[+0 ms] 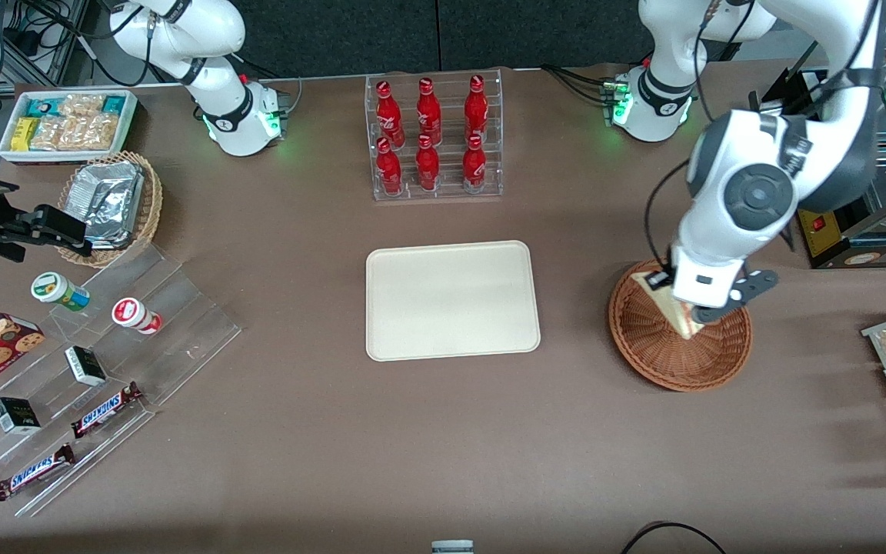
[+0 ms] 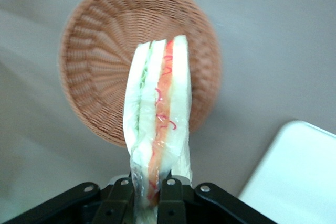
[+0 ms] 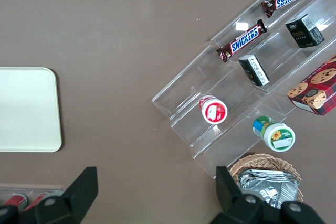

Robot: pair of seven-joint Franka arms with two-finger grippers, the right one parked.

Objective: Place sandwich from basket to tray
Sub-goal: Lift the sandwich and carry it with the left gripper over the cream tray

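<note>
- While it hangs over the wicker basket [image 1: 666, 358], the gripper [image 2: 147, 192] is clamped on the sandwich [image 2: 157, 124] — wedge lifted clear of the weave.
- Cream tray [image 1: 452, 300] sits beside the basket, bare.

A mock shop counter: racked cola bottles [image 1: 431, 135], tiered Snickers bars [image 1: 104, 408], snack bin [image 1: 68, 123].

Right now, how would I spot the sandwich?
Find the round reddish-brown basket toward the working arm's end of the table. Just above it, the tool is shut on the sandwich: a pale bread wedge with red and green stripes, the only sandwich around.
</note>
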